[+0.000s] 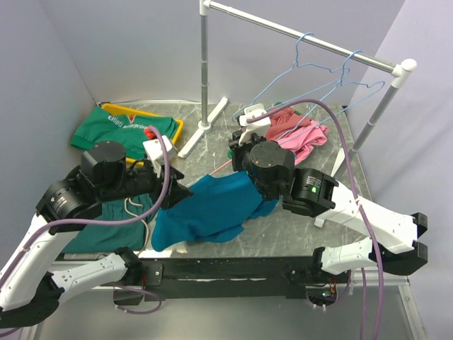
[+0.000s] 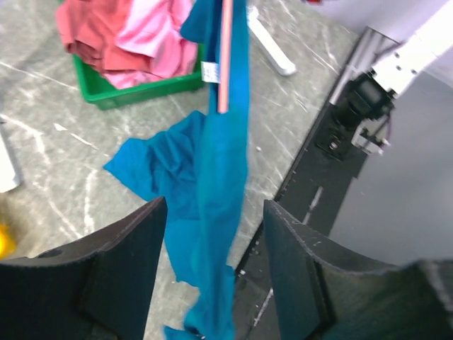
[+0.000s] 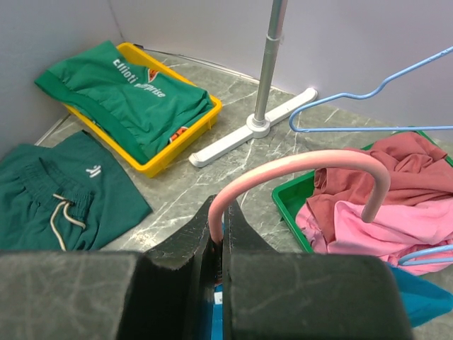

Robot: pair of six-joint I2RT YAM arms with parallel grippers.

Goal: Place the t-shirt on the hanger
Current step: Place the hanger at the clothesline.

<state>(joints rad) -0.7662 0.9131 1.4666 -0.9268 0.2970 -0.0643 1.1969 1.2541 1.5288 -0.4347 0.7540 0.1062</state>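
Note:
The teal-blue t-shirt [image 1: 212, 209] hangs in a bunch over the near middle of the table, its lower folds resting on the surface. In the left wrist view a strip of the t-shirt [image 2: 223, 163] drops from the pink hanger's bar [image 2: 225, 57] down between my left gripper's [image 2: 214, 205] fingers, which stand apart with gaps on both sides of the cloth. My left gripper [image 1: 182, 193] sits at the shirt's left edge. My right gripper [image 3: 221, 209] is shut on the hanger [image 3: 304, 164] just below its hook, holding it above the shirt [image 3: 417, 297].
A yellow tray [image 1: 177, 127] with a green lettered garment sits at back left, and green shorts [image 1: 106, 227] lie near left. A green bin [image 3: 290, 191] of pink and maroon clothes stands at right. A rail [image 1: 304, 39] with light blue hangers [image 1: 311, 64] crosses the back.

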